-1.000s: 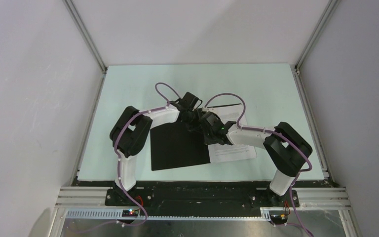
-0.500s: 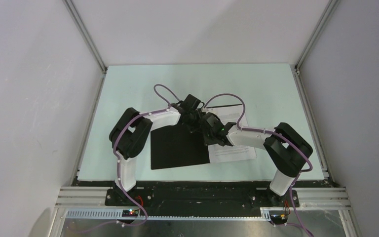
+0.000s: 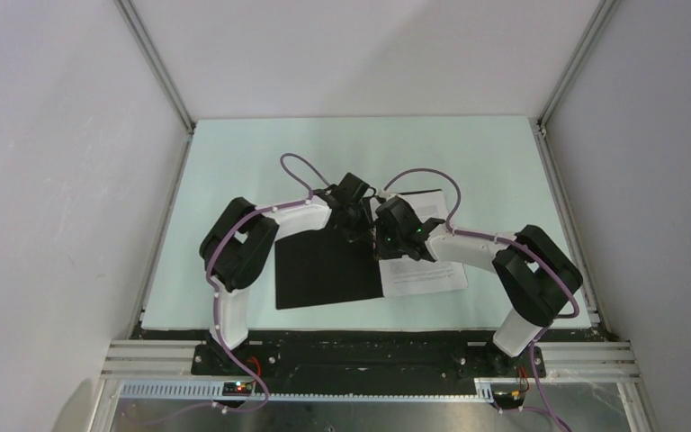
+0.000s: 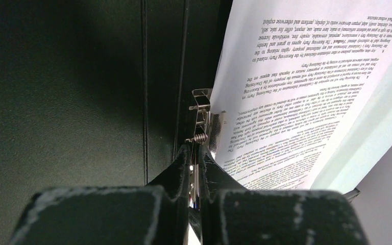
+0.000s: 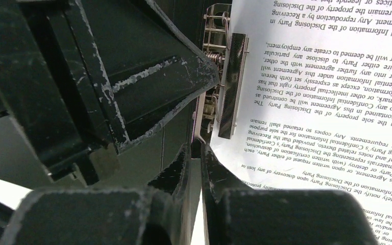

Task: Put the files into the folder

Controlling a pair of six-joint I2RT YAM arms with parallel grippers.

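The folder (image 3: 324, 270) lies open on the table, its black inside up. The files (image 3: 427, 274), white sheets of dense text, lie on its right half, pinned under the clamp bar of the metal spring clip (image 5: 214, 76) at the spine. My left gripper (image 3: 353, 220) is shut on the clip's thin metal lever (image 4: 202, 109), black folder (image 4: 71, 92) on its left and files (image 4: 296, 76) on its right. My right gripper (image 3: 380, 236) meets it from the right. Its jaws (image 5: 196, 150) are closed to a thin slit on the clip's lower end, beside the files (image 5: 326, 102).
The pale green table (image 3: 261, 162) is walled by grey panels with metal rails at its left and right edges (image 3: 553, 180). Both arms crowd the folder's spine, wrists nearly touching. Purple cables (image 3: 297, 166) loop above them.
My right arm has raised its gripper a little. My left gripper has stayed on the clip. Folder and files have not moved.
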